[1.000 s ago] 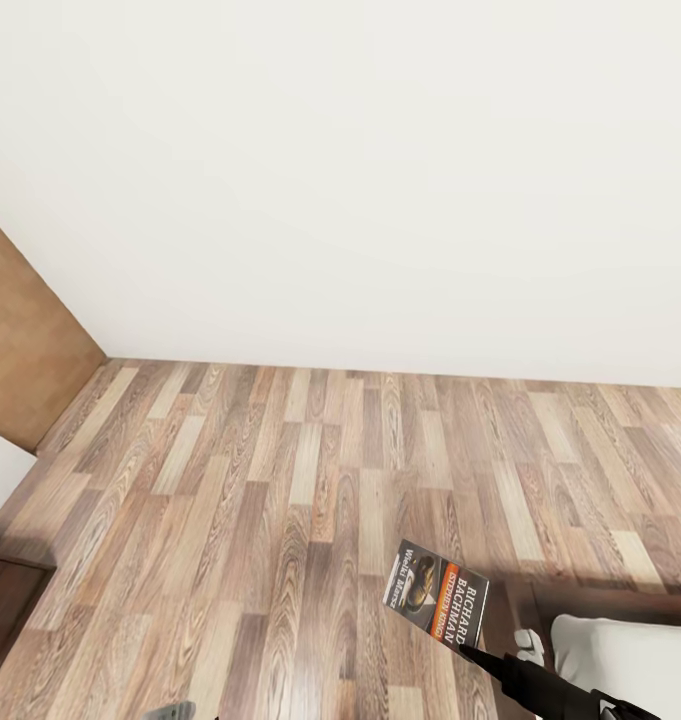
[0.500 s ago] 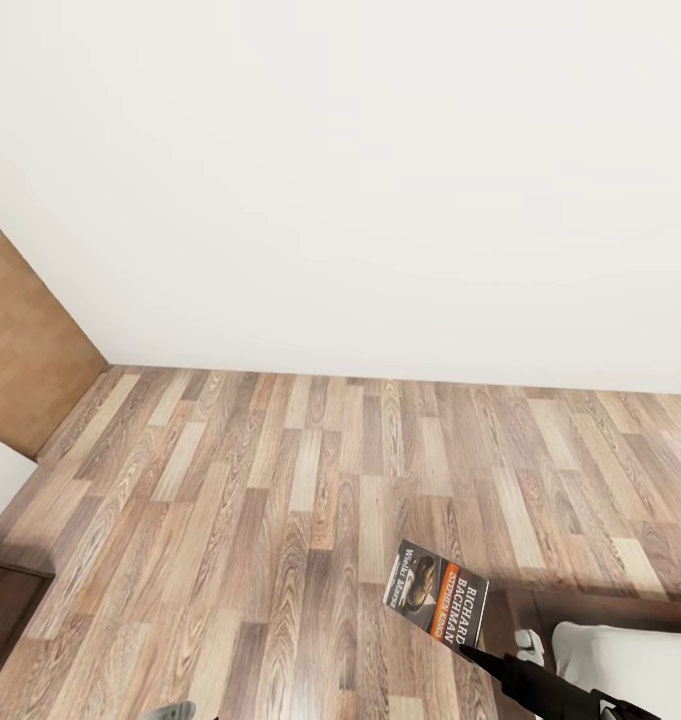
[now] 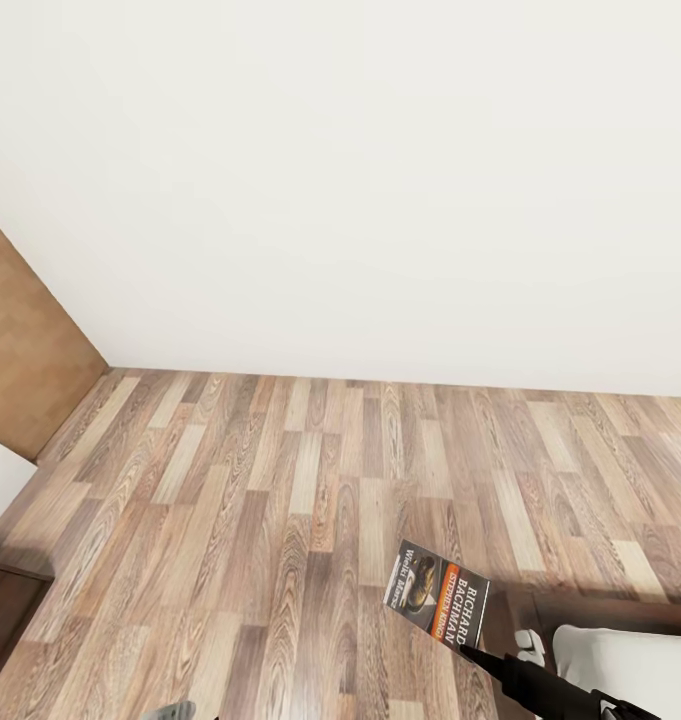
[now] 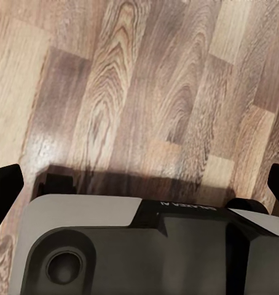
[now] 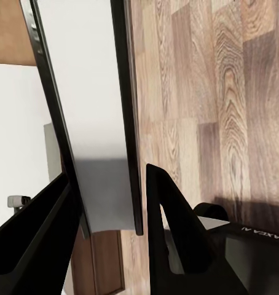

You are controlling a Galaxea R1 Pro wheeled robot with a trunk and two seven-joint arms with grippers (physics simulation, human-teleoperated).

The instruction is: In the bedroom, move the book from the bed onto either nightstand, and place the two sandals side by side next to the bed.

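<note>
The book, a dark paperback with an orange band and white lettering, hangs upright over the wood floor at the lower right. My right gripper is shut on its lower corner. In the right wrist view the book stands edge-on between the black fingers. A corner of the bed, light mattress on a dark frame, lies just right of the book. My left gripper is open over bare floor, and its tip pokes in at the head view's bottom edge. The sandals are out of view.
A white wall closes the floor a short way ahead. A tan wooden panel stands at the left. A dark brown wooden corner sits at the lower left; I cannot tell whether it is a nightstand.
The whole picture has slid slightly, so the camera moved a little. The book and right gripper keep their place in the view.
</note>
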